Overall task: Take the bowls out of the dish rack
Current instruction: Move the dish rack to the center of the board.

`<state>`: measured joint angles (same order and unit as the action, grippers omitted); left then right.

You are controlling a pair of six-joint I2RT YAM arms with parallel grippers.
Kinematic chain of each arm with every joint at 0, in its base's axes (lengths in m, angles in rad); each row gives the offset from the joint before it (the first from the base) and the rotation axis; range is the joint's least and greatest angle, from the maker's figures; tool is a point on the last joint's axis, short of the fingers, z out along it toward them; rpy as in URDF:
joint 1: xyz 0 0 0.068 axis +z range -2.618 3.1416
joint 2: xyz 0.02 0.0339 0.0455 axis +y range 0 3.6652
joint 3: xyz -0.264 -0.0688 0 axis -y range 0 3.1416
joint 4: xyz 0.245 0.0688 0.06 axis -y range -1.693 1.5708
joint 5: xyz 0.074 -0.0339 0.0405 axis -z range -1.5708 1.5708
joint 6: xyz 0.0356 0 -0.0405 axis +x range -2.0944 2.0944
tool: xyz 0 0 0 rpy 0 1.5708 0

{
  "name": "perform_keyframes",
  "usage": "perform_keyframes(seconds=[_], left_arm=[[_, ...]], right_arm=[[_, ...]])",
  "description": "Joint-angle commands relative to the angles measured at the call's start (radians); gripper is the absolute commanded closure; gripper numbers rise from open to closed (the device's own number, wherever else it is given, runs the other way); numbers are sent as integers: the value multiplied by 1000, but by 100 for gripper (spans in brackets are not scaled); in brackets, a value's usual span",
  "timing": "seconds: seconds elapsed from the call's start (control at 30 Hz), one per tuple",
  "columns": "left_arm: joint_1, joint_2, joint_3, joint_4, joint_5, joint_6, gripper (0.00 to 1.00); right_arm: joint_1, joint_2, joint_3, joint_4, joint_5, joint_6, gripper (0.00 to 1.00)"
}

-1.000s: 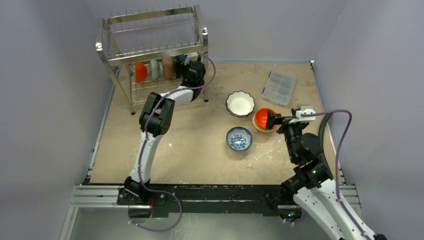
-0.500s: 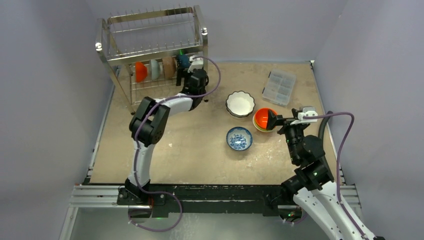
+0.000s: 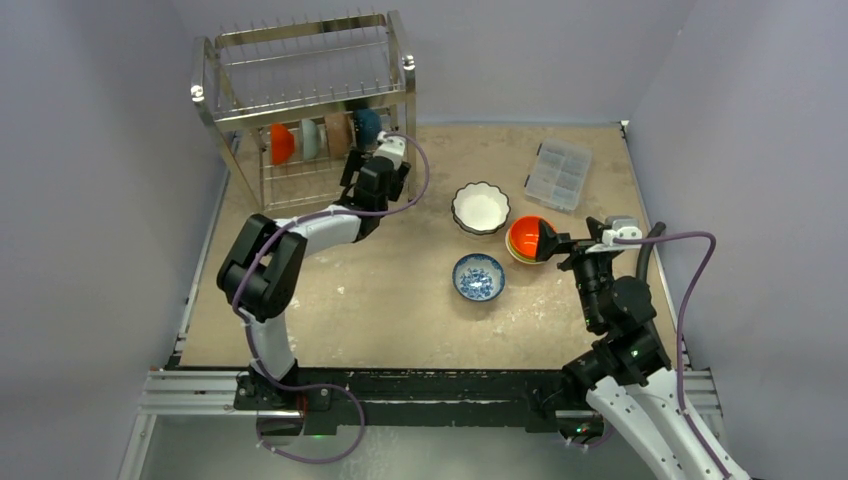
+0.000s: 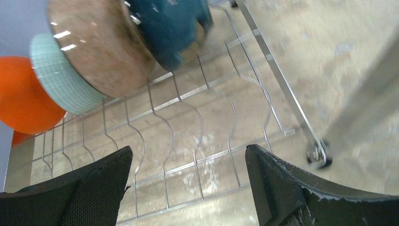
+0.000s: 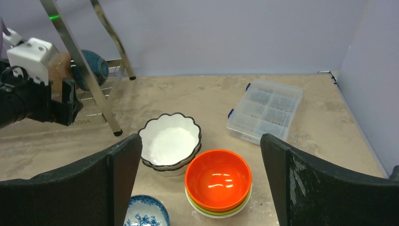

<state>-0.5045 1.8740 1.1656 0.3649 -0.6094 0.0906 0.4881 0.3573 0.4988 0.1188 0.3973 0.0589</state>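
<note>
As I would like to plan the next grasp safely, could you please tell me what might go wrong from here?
The teal bowl sits tight against the tan bowl in the dish rack; pulling one with the open left jaws may topple the other. The rack's leg stands close beside those jaws and could be struck. The open right jaws hang over the orange bowl stack; a descent might knock it.

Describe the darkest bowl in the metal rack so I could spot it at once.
Find the steel dish rack at the table's far left corner. On its lower shelf four bowls stand on edge; take the right-end one, the teal bowl. Beside it come a tan bowl, a pale green bowl and an orange bowl; it alone is dark.
</note>
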Motion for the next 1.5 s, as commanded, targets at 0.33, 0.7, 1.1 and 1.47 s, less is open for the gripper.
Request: perform_keyframes(seconds=[0.33, 0.7, 1.1, 1.47], left_arm=[[65, 28, 56, -195, 300, 253, 14], [69, -51, 39, -286, 327, 269, 16], [91, -162, -37, -347, 404, 339, 16], [147, -71, -12, -473, 505, 341, 17]], right_arm=[[2, -3, -3, 38, -15, -7, 1], [2, -1, -5, 36, -19, -8, 1], [1, -8, -5, 36, -19, -6, 1], [1, 9, -5, 40, -20, -7, 1]])
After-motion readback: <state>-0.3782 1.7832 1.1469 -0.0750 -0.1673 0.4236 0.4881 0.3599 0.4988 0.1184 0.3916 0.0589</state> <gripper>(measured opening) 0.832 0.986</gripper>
